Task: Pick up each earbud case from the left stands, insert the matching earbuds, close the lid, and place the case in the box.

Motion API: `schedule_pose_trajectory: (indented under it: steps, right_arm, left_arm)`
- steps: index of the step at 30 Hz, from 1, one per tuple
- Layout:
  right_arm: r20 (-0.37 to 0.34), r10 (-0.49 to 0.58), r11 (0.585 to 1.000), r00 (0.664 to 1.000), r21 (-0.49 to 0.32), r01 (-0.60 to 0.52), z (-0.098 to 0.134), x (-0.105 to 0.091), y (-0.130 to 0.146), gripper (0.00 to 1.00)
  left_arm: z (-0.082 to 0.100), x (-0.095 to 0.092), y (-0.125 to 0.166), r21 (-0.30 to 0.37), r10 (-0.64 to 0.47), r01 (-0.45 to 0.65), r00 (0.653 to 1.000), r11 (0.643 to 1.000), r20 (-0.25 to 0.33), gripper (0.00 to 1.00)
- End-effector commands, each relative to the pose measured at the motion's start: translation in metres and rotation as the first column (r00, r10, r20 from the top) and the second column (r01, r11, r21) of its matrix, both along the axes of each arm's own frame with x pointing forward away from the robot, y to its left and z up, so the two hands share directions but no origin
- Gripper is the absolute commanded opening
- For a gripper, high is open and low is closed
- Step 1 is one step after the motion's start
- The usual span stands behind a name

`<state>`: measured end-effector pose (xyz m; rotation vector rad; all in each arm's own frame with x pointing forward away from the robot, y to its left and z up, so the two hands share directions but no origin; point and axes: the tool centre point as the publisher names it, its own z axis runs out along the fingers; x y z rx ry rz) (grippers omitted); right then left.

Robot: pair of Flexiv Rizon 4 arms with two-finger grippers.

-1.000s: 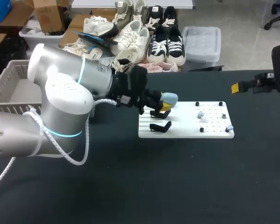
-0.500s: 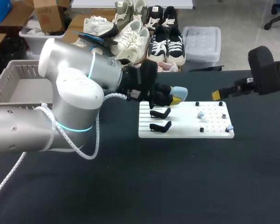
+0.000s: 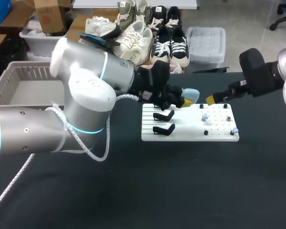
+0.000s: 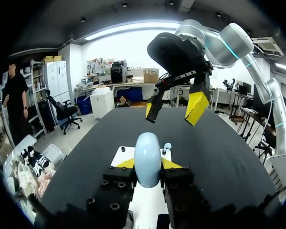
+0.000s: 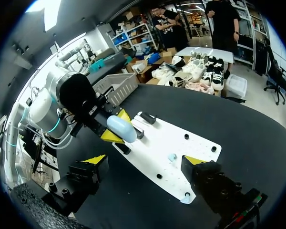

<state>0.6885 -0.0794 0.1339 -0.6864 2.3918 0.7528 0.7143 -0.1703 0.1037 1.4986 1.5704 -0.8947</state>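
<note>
Blue earbud case (image 4: 148, 160) clamped between left fingers (image 4: 126, 163).

Robotics lab. Left arm (image 3: 81, 95) and right arm (image 3: 257, 76), both robot arms, hang over a black table (image 3: 181, 191) bearing a white drilled board (image 3: 190, 136) with black stands (image 3: 163, 129).

The worktop (image 3: 190, 191) is wide, flat and black. Its top looks dull and a bit soft, like cloth. In the head view its far edge runs in a straight line.
</note>
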Motion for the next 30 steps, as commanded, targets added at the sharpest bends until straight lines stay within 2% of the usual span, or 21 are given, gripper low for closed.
schedule_pose_trajectory:
  steps: [1,13,30]
  right_arm:
    - [-0.01,0.021,1.0,1.0,0.016,-0.02,-0.001,0.006,0.003,1.0]
    - [-0.015,0.039,0.999,0.999,0.018,-0.039,-0.005,0.008,0.008,1.0]
    - [-0.016,0.039,0.999,0.999,0.022,-0.039,-0.008,0.01,0.008,1.0]
  left_arm:
    - [0.001,0.001,-0.003,-0.001,-0.003,0.003,1.0,1.0,0.005,0.0]
    - [0.008,-0.007,-0.012,-0.014,-0.032,0.032,0.999,0.999,0.013,0.0]
    - [0.009,-0.019,-0.018,-0.021,-0.07,0.07,0.997,0.997,0.01,0.0]
